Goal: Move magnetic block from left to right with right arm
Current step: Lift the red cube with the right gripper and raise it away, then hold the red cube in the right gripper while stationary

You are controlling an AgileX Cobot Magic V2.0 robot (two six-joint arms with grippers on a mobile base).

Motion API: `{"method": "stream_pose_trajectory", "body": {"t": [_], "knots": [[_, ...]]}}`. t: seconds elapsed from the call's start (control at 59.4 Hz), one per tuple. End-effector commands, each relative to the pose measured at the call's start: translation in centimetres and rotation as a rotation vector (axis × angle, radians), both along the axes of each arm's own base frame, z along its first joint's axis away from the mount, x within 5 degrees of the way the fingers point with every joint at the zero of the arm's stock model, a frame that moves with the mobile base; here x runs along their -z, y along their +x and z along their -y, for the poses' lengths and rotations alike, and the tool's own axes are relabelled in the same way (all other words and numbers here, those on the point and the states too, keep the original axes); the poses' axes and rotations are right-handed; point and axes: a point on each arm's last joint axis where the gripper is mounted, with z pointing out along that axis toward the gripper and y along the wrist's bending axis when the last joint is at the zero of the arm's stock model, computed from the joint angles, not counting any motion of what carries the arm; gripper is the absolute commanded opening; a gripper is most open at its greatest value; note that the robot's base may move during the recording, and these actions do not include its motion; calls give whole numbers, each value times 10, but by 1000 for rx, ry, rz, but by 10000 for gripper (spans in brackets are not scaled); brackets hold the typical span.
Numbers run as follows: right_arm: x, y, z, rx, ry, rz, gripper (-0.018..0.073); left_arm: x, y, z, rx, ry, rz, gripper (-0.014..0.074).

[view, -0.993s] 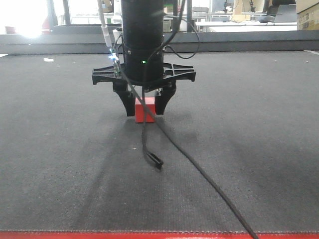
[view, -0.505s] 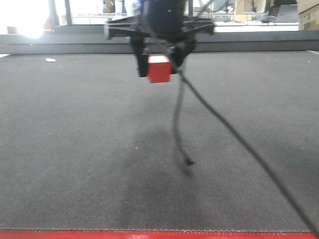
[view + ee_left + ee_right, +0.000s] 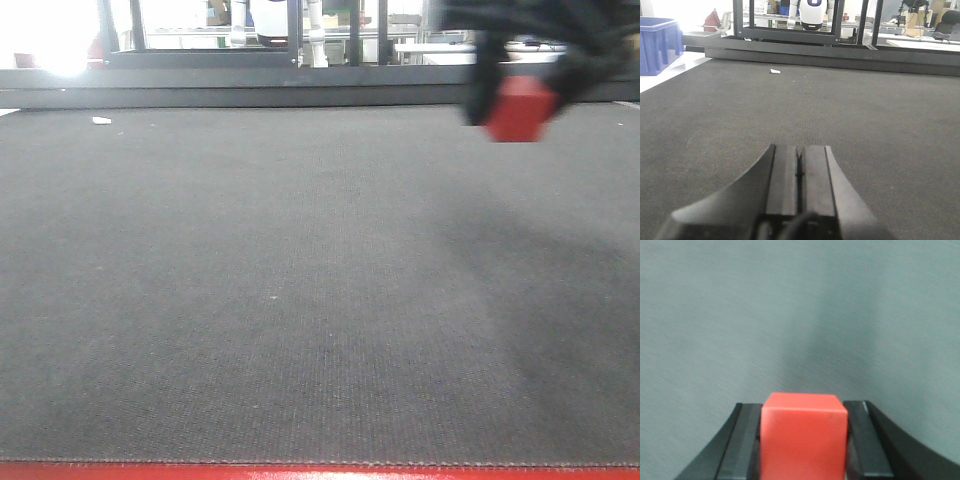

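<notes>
The magnetic block (image 3: pixel 518 110), a red cube, hangs in the air at the upper right of the front view, well above the dark mat. My right gripper (image 3: pixel 520 95), black and motion-blurred, is shut on it from both sides. In the right wrist view the same magnetic block (image 3: pixel 804 437) fills the gap of the right gripper (image 3: pixel 804 412), its black fingers (image 3: pixel 742 440) pressed against the block's sides. My left gripper (image 3: pixel 800 150) is held still well above the mat with its two pads together and nothing between them.
A dark grey mat (image 3: pixel 300 300) covers the table, with a red strip (image 3: pixel 320 472) along its near edge. A black frame (image 3: pixel 250 80) runs along the far edge. A small white scrap (image 3: pixel 98 120) lies at the far left. A blue bin (image 3: pixel 657 42) stands beyond the table's left side.
The right gripper has lifted the block off the mat and carried it from the middle to the upper right. Its trailing cable has left the view.
</notes>
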Motion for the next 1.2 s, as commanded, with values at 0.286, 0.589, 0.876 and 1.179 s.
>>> {"method": "stream_pose_trajectory", "body": {"t": [0.286,0.589,0.876,1.179], "knots": [[-13,-120,60,-20,29,313,140,-6,-2,0,8,-11,96,-116],[-25,-186,82,-24,66,531,140,-6,-2,0,8,-11,96,-116],[-41,-239,100,-22,103,760,140,-6,-2,0,8,-11,96,-116],[-48,-265,107,-18,147,911,140,-6,-2,0,8,-11,96,-116]]}}
